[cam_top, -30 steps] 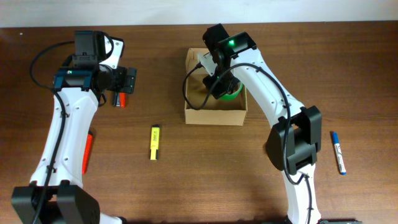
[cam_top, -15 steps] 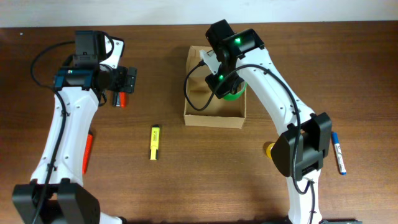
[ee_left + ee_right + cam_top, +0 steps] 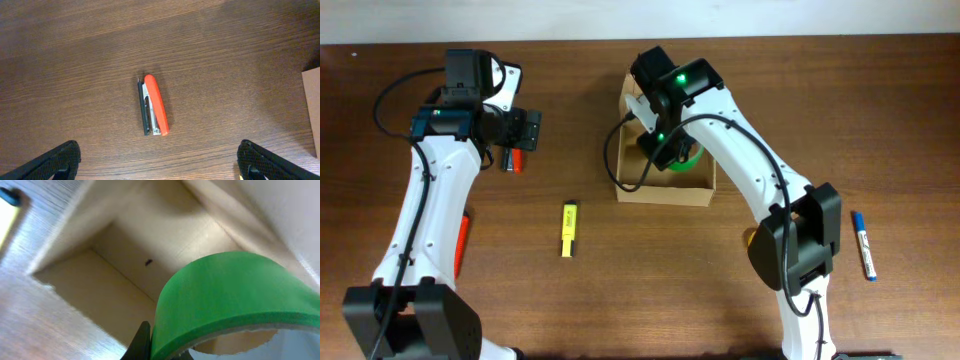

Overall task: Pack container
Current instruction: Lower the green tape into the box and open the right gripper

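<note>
right arm has swung a bit to the left since a second ago, so its wrist now sits over the middle of the box instead of the right side, and the left arm hasn't really budged. wooden table [image 3: 620,290] is the big thing, then the container [image 3: 665,193], just right of centre towards the back: plain tan cardboard, no markings, top open and facing up, bare inside with one tiny dark speck on the floor. its walls sit square to the table edges and from overhead it looks slightly longer front to back than side to side. right gripper [image 3: 665,148] is down in the mouth of the box with its fingers pinched together on the wall of a green tape roll [image 3: 225,295], which hangs above the box floor near the right wall. left gripper [image 3: 157,150] hovers with its fingers spread as wide as they go, touching nothing, right over a red stapler [image 3: 154,106] lying flat on the wood well left of the box. smaller bits: a yellow highlighter [image 3: 569,229] out front left, a blue marker [image 3: 863,245] far right.
</note>
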You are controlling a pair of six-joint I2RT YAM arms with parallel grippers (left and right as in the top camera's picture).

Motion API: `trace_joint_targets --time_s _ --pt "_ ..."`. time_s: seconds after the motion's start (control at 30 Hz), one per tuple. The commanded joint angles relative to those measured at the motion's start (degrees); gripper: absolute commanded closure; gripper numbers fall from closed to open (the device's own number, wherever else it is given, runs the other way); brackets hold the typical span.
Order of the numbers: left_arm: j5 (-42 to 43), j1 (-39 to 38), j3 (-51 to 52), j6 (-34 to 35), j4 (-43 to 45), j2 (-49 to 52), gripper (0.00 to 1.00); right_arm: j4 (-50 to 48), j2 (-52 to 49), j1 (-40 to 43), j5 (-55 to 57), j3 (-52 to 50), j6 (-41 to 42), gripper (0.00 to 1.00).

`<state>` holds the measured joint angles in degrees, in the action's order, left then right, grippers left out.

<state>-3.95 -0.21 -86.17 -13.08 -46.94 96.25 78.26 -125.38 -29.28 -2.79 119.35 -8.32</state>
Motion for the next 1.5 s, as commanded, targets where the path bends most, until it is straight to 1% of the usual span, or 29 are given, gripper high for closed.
trace_joint_targets --time_s 0.0,0.3,0.53,0.67,1.37,1.4,1.43,1.47 --pt "-0.59 0.00 -0.94 -0.72 0.22 0.50 0.00 -1.44 2.21 0.13 1.57 -3.37 0.83 0.96" --pt "-0.59 0.00 -0.94 -0.72 0.15 0.50 0.00 -7.52 2.21 0.87 1.55 -9.20 0.81 0.96" --pt "-0.59 0.00 -0.94 -0.72 -0.46 0.50 0.00 -11.30 2.10 3.89 0.85 -12.31 0.76 0.96" --pt "-0.59 0.00 -0.94 -0.72 -0.44 0.50 0.00 -11.80 1.97 4.57 0.02 -13.62 0.57 0.96" --pt "-0.59 0.00 -0.94 -0.72 -0.44 0.50 0.00 -12.09 -1.31 4.57 -1.46 -13.70 0.72 0.96" --pt "-0.59 0.00 -0.94 -0.72 -0.44 0.50 0.00 -11.67 -1.31 4.57 -1.46 -13.70 1.20 0.80" --pt "-0.59 0.00 -0.94 -0.72 -0.44 0.50 0.00 -11.10 -1.31 4.57 -1.49 -13.66 1.33 0.59" --pt "-0.59 0.00 -0.94 -0.72 -0.44 0.50 0.00 -10.45 -1.18 4.57 -1.44 -13.60 1.49 0.50"
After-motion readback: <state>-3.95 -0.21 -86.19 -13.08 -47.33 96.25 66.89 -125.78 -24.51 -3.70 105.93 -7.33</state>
